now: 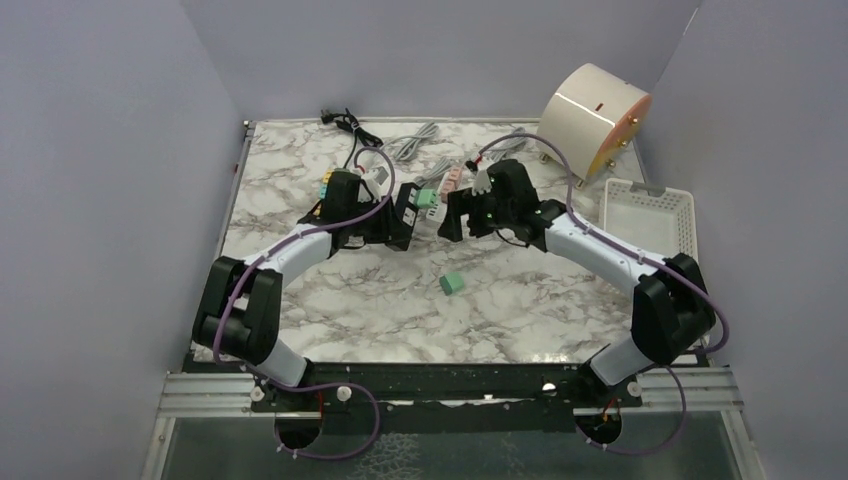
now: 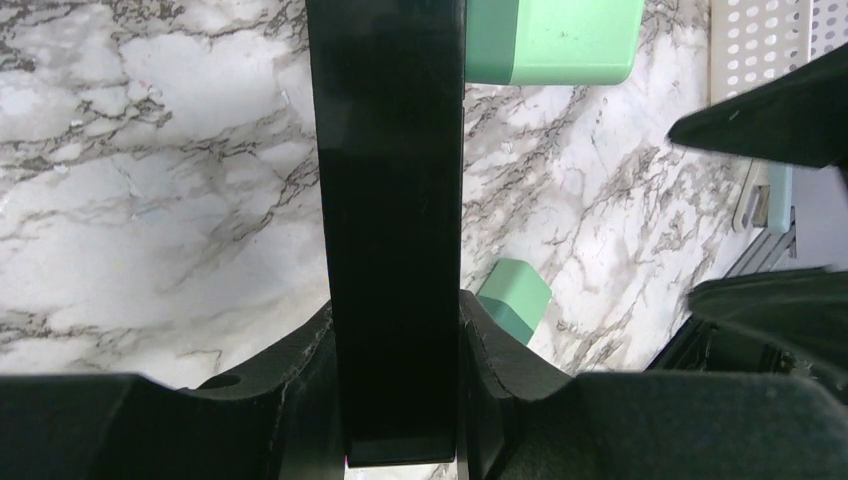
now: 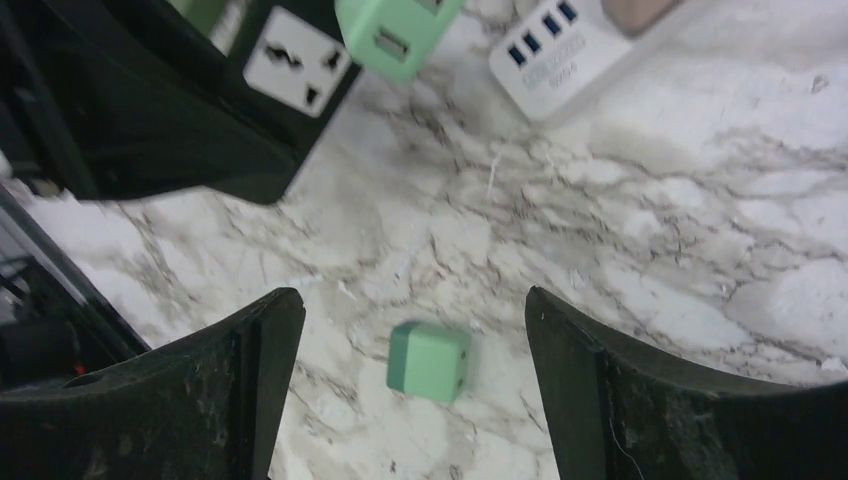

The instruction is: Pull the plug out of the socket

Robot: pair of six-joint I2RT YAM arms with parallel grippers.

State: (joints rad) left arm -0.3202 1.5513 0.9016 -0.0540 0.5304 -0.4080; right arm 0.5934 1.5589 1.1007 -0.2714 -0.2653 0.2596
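Top view: the left gripper point(image 1: 398, 228), left of centre, is clenched on a black socket strip point(image 1: 407, 196) held above the marble table point(image 1: 330, 300); a green plug point(image 1: 428, 200) sits against the strip's right face, apparently seated in it, though the angle makes that hard to confirm; the right gripper point(image 1: 452, 212) faces it from just right of centre, jaws spread and empty; a loose green plug point(image 1: 451, 284) lies on the marble below the two grippers, apart from both; a white basket point(image 1: 648, 187) stands at the right edge.

Left wrist view: the strip runs as a dark vertical bar through mid-frame, pinched between the fingers at the bottom; the seated plug shows at the top edge, right of the bar; the loose plug lies on the table just right of the bar, lower centre.

Right wrist view: the two fingers stand wide apart at the lower corners; the loose plug rests on the marble between them, touching neither; the strip's white socket face is in the upper left; a white USB strip point(image 3: 570, 50) lies in the upper right.
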